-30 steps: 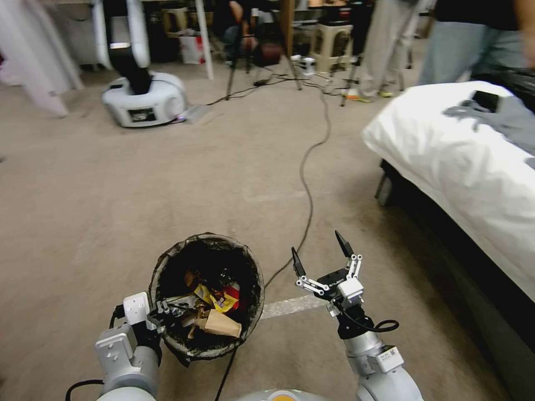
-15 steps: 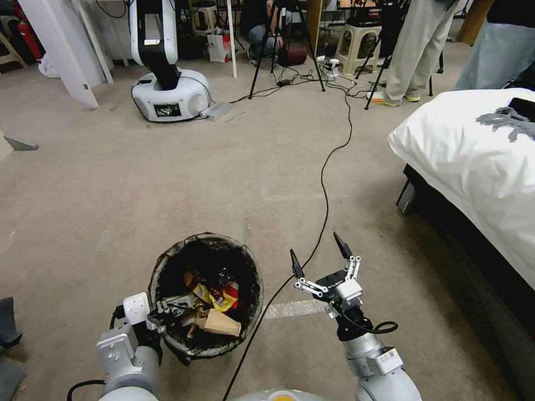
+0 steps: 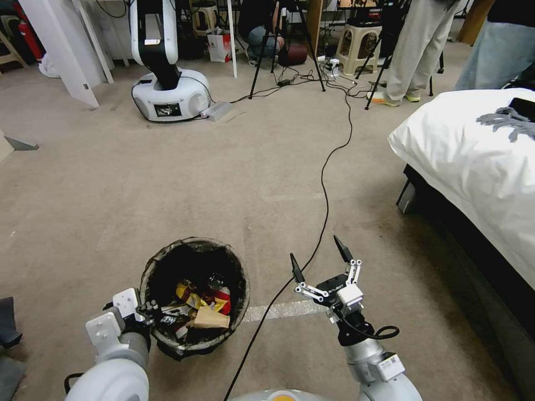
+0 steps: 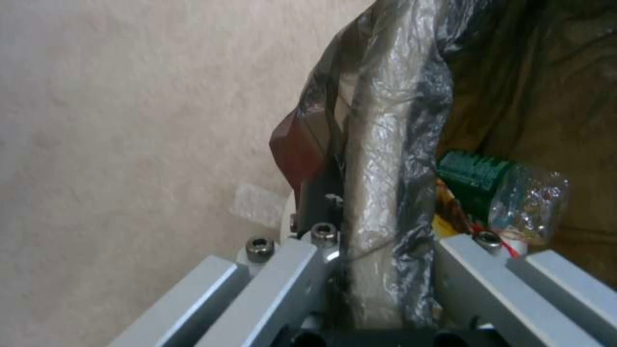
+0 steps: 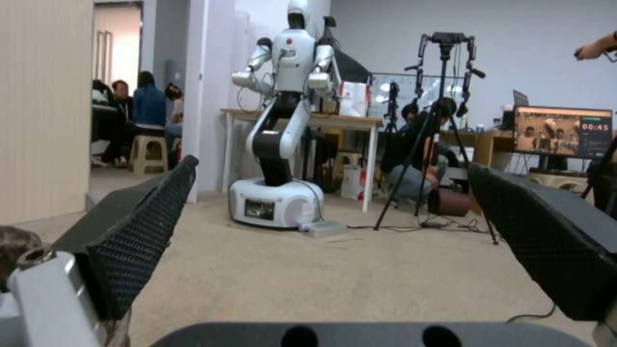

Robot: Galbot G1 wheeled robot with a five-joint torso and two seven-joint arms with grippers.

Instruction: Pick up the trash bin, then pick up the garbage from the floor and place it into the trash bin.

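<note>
The trash bin [image 3: 149, 266], a round bucket lined with a dark bag, hangs low at the front left. My left gripper [image 3: 147, 311] is shut on its near rim. In the left wrist view the bag-covered rim [image 4: 385, 144] is clamped between the fingers. Garbage [image 3: 203, 305] lies inside: red and yellow wrappers, a brown paper scrap and a small clear bottle with a green label [image 4: 479, 176]. My right gripper [image 3: 316, 252] hovers open and empty to the right of the bin, above the carpet; its fingers frame the room in the right wrist view [image 5: 341, 250].
A black cable [image 3: 324, 186] runs across the beige carpet between the grippers. A bed with a white cover [image 3: 473, 161] fills the right side. A strip of clear tape [image 3: 278, 311] lies on the floor. Another robot [image 3: 167, 92], tripods, stools and people stand at the back.
The head camera swung during the first half second, shifting the whole scene. Since then my left gripper and the bin have moved a little left and down. The right gripper holds its place.
</note>
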